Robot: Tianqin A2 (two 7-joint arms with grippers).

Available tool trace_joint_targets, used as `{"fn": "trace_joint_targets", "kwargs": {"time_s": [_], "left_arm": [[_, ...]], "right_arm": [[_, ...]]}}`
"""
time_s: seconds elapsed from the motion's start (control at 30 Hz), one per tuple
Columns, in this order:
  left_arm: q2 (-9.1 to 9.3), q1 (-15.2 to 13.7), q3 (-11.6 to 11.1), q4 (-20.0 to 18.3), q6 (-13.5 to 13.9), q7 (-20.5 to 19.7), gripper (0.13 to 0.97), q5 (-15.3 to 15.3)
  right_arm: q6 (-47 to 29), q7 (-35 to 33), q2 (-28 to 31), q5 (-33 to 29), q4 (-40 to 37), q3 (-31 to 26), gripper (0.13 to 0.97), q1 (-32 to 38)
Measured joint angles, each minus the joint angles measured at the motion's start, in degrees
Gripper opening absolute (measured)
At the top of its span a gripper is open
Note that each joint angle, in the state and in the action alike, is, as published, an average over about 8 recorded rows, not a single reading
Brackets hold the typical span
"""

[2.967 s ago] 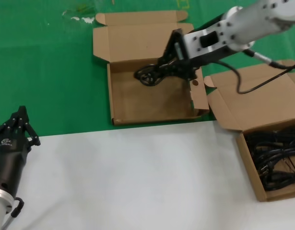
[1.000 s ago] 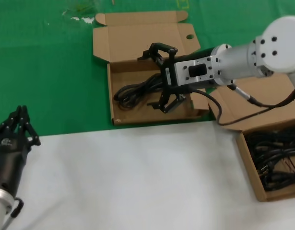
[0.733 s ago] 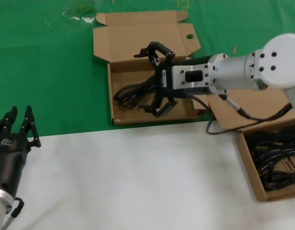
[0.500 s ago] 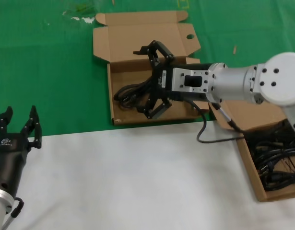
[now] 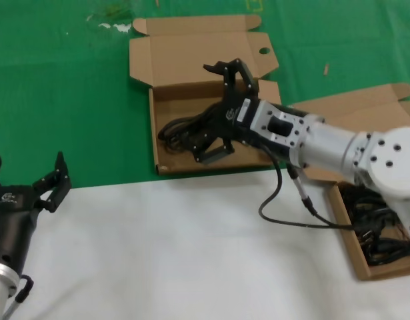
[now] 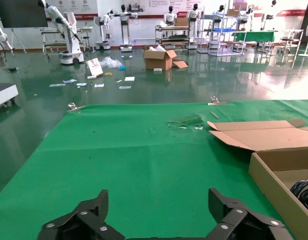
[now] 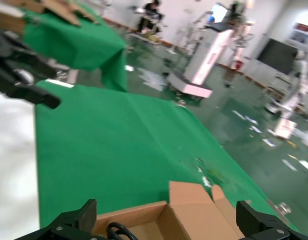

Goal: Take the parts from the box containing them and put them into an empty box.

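Fingers on the right gripper (image 5: 220, 110) are spread wide and empty, hovering over the holed box (image 5: 166, 160) where one cable bundle (image 5: 185, 130) already lies on the floor of it. Left gripper (image 5: 28, 183) waits at the near left over the desk (image 5: 178, 253), fingers open too. Remaining cables (image 5: 381, 233) sit in the plain box (image 5: 345, 220) at the near right. Best bet is probably lifting clear before swinging right, so nothing snags the dropped bundle.

- You see one black cable bundle (image 5: 185, 131) lying in the holed box (image 5: 166, 150), lid open flat.
- The plain box (image 5: 345, 230) on your right holds more tangled black cables (image 5: 385, 233), lid open too.
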Motion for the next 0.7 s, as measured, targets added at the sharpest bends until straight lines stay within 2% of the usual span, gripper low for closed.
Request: {"fn": "trace_joint_targets", "kwargs": {"time_s": [0.33,0.47,0.7], "left_arm": [[0.00,0.00,0.00,0.00,0.00,0.01,0.816,0.00],[0.00,0.00,0.00,0.00,0.00,0.02,0.816,0.00],[0.00,0.00,0.00,0.00,0.00,0.03,0.910,0.00]], "right_arm": [[7.86,1.54,-0.67,4.32,3.96,4.55,0.966,-8.19],[10.97,2.15,-0.93,6.04,5.54,6.36,0.966,-11.44],[16.51,3.24,-1.40,9.09,8.33,9.56,0.966,-17.21]]}}
